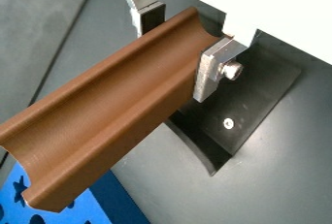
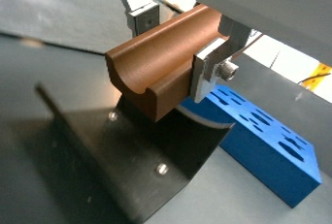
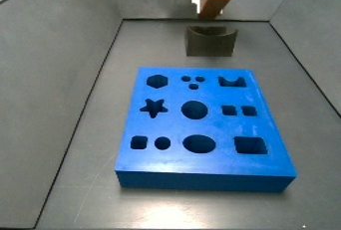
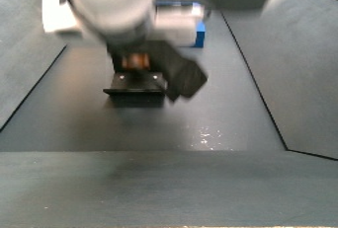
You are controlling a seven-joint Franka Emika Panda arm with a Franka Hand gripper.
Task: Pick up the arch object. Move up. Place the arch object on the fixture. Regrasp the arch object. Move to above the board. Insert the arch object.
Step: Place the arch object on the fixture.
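Brown arch object (image 1: 111, 102) in claw (image 1: 182, 39)

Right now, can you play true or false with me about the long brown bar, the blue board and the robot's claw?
1. The gripper holds the long reddish-brown grooved arch object between its fingers. True.
2. The arch object sits inside a cutout of the bright blue board. False: it is held up near the small dark fixture.
3. The board has a star-shaped cutout. True.
4. The fixture stands on top of the board. False: it stands on the dark floor beyond it.
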